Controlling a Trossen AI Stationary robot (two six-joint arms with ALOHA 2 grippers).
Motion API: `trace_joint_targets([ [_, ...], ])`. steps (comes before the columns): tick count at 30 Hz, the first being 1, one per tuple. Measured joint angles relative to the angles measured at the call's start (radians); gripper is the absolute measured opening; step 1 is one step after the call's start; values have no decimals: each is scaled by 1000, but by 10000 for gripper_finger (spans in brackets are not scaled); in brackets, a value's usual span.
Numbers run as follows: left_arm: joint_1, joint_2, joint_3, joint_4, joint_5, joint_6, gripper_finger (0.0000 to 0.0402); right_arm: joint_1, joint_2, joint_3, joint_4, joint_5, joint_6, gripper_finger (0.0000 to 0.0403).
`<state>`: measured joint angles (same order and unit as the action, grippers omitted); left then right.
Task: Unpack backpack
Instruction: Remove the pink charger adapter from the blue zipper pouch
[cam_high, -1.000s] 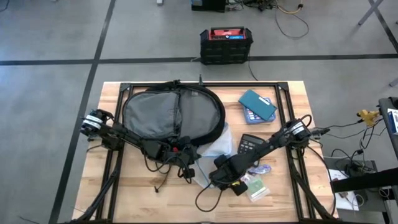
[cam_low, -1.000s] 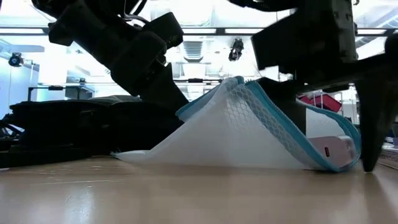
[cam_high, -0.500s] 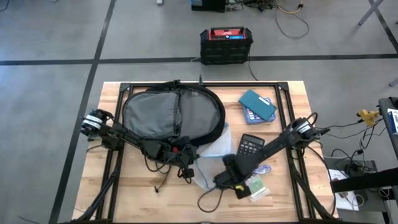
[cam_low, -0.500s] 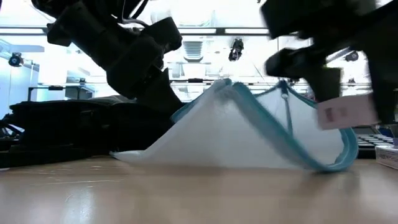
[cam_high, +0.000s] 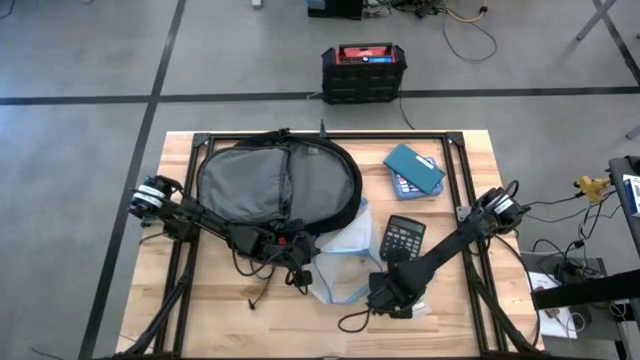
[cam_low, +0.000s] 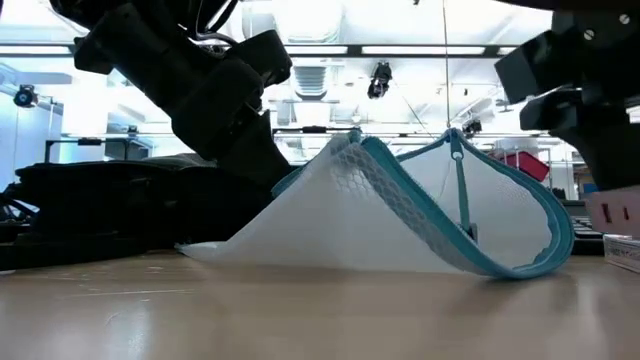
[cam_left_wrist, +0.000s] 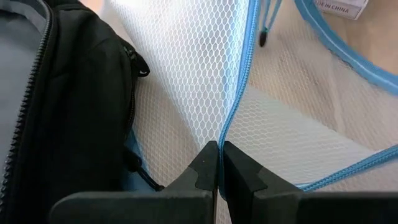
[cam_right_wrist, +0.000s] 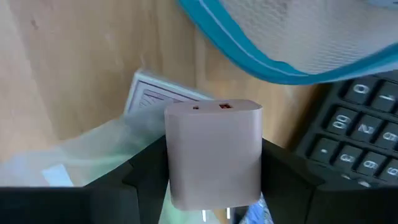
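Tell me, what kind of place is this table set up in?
Probably a robotics lab or workshop. A wooden table stands on a bare grey floor marked with dark tape lines, loose cables trail across the floor, and the low view shows long ceiling strip lights in a large open room.

The right gripper (cam_right_wrist: 213, 180) is clamping a white charger (cam_right_wrist: 213, 152) between its dark fingers (cam_right_wrist: 146, 171), hanging over a clear plastic bag (cam_right_wrist: 81, 155), beside a calculator (cam_right_wrist: 357, 140) and a blue-edged mesh pouch (cam_right_wrist: 292, 37).
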<state>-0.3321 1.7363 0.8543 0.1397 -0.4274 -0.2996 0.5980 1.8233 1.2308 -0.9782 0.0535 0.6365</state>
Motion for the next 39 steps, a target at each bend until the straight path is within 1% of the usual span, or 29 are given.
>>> trace_joint_targets([
  [4, 0, 0, 0, 1, -8, 2, 0, 0, -2, 2, 0, -6, -1, 252],
  [7, 0, 0, 0, 21, -32, 2, 0, 0, -3, 27, -47, -21, -1, 272],
  [11, 0, 0, 0, 80, -44, 21, 0, 0, -5, 86, -97, -17, -2, 287],
  [13, 0, 0, 0, 107, -45, 28, 0, 0, -5, 115, -109, 2, -6, 289],
  [15, 0, 0, 0, 127, -45, 31, 0, 0, -5, 140, -101, 52, -9, 287],
  [18, 0, 0, 0, 172, -45, 50, 0, 0, -6, 150, -42, 187, -8, 278],
  [20, 0, 0, 0, 206, -45, 63, 0, -5, -4, 147, 17, 252, -4, 270],
  [26, -18, 0, 0, 332, -46, 131, 0, -35, 51, 136, 50, 316, 30, 236],
  [29, -36, -1, 0, 363, -28, 180, 0, -54, 69, 129, 41, 325, 23, 222],
  [31, -48, -2, 2, 359, -16, 204, 0, -67, 71, 119, 32, 355, 17, 217],
  [35, -60, -2, 18, 358, -13, 229, 0, -113, 70, 106, 46, 415, -2, 221],
  [39, -71, -3, 25, 356, -3, 240, 0, -151, 70, 65, 192, 424, -56, 237],
])
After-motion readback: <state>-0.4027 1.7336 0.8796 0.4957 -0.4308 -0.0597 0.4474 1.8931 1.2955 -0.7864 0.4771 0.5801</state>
